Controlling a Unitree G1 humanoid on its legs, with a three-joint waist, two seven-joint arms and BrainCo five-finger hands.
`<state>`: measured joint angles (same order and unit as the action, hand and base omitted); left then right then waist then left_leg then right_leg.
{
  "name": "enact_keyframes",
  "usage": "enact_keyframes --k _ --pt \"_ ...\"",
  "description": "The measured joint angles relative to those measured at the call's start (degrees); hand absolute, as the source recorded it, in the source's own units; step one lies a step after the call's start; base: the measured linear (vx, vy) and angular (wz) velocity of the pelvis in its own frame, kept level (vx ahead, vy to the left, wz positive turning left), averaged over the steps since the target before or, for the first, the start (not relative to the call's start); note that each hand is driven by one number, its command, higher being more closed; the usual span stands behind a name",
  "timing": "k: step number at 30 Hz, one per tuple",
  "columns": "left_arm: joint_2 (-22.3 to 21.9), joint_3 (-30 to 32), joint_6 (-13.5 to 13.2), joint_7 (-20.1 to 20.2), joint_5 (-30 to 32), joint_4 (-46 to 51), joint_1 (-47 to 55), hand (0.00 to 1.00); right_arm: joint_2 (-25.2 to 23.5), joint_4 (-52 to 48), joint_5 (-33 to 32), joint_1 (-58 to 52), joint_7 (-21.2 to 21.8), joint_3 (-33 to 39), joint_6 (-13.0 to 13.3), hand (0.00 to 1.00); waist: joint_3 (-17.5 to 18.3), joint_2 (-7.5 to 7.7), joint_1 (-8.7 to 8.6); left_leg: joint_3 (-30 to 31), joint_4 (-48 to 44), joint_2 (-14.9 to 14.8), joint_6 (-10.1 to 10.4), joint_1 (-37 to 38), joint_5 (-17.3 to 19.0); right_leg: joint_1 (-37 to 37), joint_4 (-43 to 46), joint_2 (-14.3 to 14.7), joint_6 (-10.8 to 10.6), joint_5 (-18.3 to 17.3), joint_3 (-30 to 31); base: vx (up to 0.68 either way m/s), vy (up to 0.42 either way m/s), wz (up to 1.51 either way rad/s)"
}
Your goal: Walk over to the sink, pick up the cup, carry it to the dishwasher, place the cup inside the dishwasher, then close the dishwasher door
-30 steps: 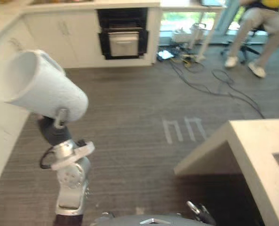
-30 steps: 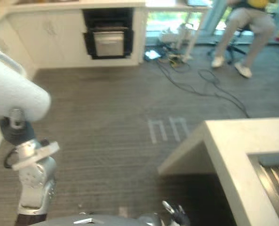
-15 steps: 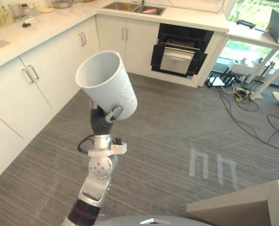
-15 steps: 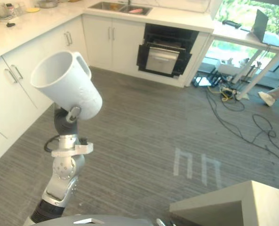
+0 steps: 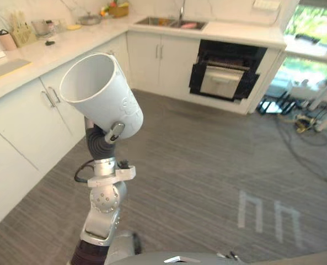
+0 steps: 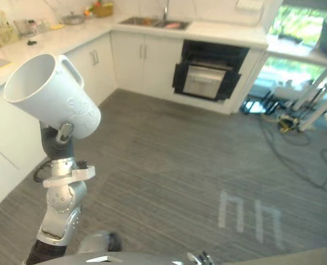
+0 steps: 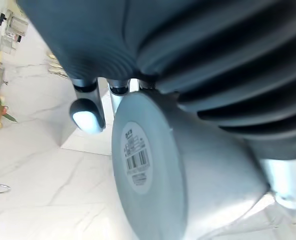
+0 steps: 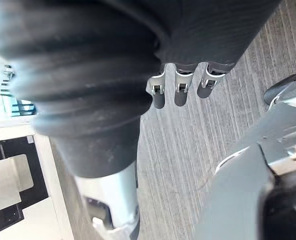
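The left hand is curled around a white plastic cup, holding it raised at about 10 o'clock in the head views, tilted with its open mouth toward 11 o'clock. The cup hangs above the grey striped floor. A black dishwasher sits at 1 o'clock under the white bench, with the steel sink at 12 o'clock. The right hand holds nothing, its fingers loose.
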<state>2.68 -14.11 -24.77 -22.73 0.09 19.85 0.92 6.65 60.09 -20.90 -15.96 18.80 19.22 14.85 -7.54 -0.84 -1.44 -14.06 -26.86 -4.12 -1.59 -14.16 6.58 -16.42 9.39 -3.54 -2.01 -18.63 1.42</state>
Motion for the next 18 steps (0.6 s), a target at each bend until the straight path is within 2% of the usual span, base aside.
enact_keyframes --k 2,3,5,8,9,10,11,12,13,14,15,16,17,18 --pt "-0.2 0.9 0.0 0.1 0.0 -0.1 -0.3 1.0 -0.3 1.1 1.1 1.5 -0.1 -0.7 -0.1 0.0 -0.7 0.22 0.25 1.0 -5.2 -0.7 -1.3 -1.6 2.9 -0.1 -0.2 0.1 -1.1 0.9 2.3 0.3 0.121 -0.32" --pt "0.8 0.7 0.0 0.1 0.0 -0.6 0.4 1.0 -0.9 1.9 1.2 2.3 -0.3 -1.1 -0.1 0.0 -0.9 1.63 0.86 1.4 -5.8 -0.4 -0.9 -0.6 4.8 -0.4 0.6 -0.7 -0.7 1.2 3.6 0.34 0.143 -0.55" --pt "1.4 0.1 0.0 0.7 -0.1 -0.7 0.4 1.0 -1.0 2.1 1.1 2.3 -0.5 -1.1 -0.1 0.0 -0.6 2.26 0.85 0.8 -4.2 0.4 -1.2 1.4 5.9 0.1 3.2 -1.3 -1.2 2.0 3.9 0.3 0.106 -0.28" --pt "1.9 -2.1 0.0 2.6 -1.3 -0.7 -0.2 1.0 -1.5 3.7 1.1 1.6 -0.5 -1.0 -0.1 0.0 0.7 2.72 0.76 -0.2 2.3 2.8 -1.6 6.1 6.0 7.2 19.1 -2.7 -5.0 4.5 1.9 0.26 0.11 -0.08" --pt "1.9 -2.7 0.0 3.1 -1.2 -0.7 -0.6 1.0 -1.7 3.9 1.0 1.1 -0.4 -1.1 -0.1 0.0 0.9 2.9 0.92 -0.7 5.1 3.7 -1.4 8.8 6.3 11.5 28.6 -4.0 -8.1 7.8 0.4 0.24 0.125 -0.24" --pt "2.3 -3.0 0.0 3.1 -1.2 -0.7 -0.6 1.0 -1.8 3.5 1.0 1.1 -0.1 -1.0 0.0 0.0 0.8 3.27 0.94 -1.2 8.7 5.1 -1.8 12.6 6.5 16.2 38.5 -6.5 -7.5 13.6 -1.8 0.3 0.154 -0.29" --pt "2.6 -3.3 0.1 3.0 -1.2 -0.6 -0.6 1.0 -1.7 3.3 1.1 1.1 0.1 -1.1 0.0 0.0 0.8 3.16 0.86 -1.4 10.5 5.7 -1.7 14.4 6.5 18.7 43.3 -7.4 -5.9 14.5 -2.8 0.31 0.132 -0.35" --pt "3.1 -3.6 0.2 2.6 -1.0 -0.6 -0.6 1.0 -1.7 2.6 1.1 1.0 0.6 -1.3 0.0 0.0 0.7 3.01 0.54 -1.6 12.9 5.9 -1.7 17.8 6.5 22.4 49.0 -7.6 -3.1 12.7 -4.3 0.21 0.077 -0.24" --pt "3.2 -3.9 0.4 2.2 -1.0 -0.6 -0.6 1.0 -1.6 1.9 1.1 1.0 0.8 -1.6 0.0 0.0 0.6 3.1 0.21 -1.5 14.1 5.6 -1.7 19.1 6.5 23.8 49.9 -6.8 -2.5 10.9 -5.1 0.28 0.06 -0.12" --pt "3.3 -4.1 0.5 1.8 -1.0 -0.6 -0.7 1.0 -1.6 0.9 1.1 1.0 1.1 -2.9 0.4 0.0 1.2 2.23 -0.68 -1.2 15.9 5.1 -1.3 21.4 6.7 26.8 48.7 -5.1 -2.1 7.7 -6.6 0.24 -0.002 0.16" --pt "3.3 -4.6 0.6 1.9 -1.0 -0.6 -0.9 1.0 -1.7 0.0 1.0 1.3 1.2 -3.5 0.8 0.0 1.2 2.2 -1.83 -0.8 17.0 4.1 -0.3 22.4 6.7 29.7 43.4 -3.7 -1.6 4.9 -8.3 0.3 -0.009 0.24" --pt "3.3 -4.7 0.6 1.9 -1.0 -0.6 -1.0 1.0 -1.8 -0.2 1.1 1.4 1.1 -3.5 0.9 0.0 1.3 2.14 -2.07 -0.7 17.1 4.0 -0.1 22.5 6.6 30.2 41.7 -3.5 -1.6 4.6 -8.7 0.32 -0.052 0.4" --pt "3.3 -4.7 1.1 2.5 -1.1 -0.7 -1.3 1.0 -2.1 -0.6 1.0 1.4 1.1 -4.2 1.4 0.0 1.3 2.0 -2.75 0.1 17.2 2.5 0.7 22.9 7.0 31.7 27.7 -1.7 -1.2 4.9 -10.0 0.39 -0.072 0.26" --pt "3.3 -4.4 1.5 2.4 -1.1 -0.9 -1.2 1.0 -2.2 -0.6 1.1 1.4 1.0 -5.1 1.7 0.0 1.6 2.54 -2.59 0.0 16.9 1.9 2.0 24.4 7.7 31.5 16.4 0.1 -1.0 9.1 -9.3 0.44 -0.091 0.2"
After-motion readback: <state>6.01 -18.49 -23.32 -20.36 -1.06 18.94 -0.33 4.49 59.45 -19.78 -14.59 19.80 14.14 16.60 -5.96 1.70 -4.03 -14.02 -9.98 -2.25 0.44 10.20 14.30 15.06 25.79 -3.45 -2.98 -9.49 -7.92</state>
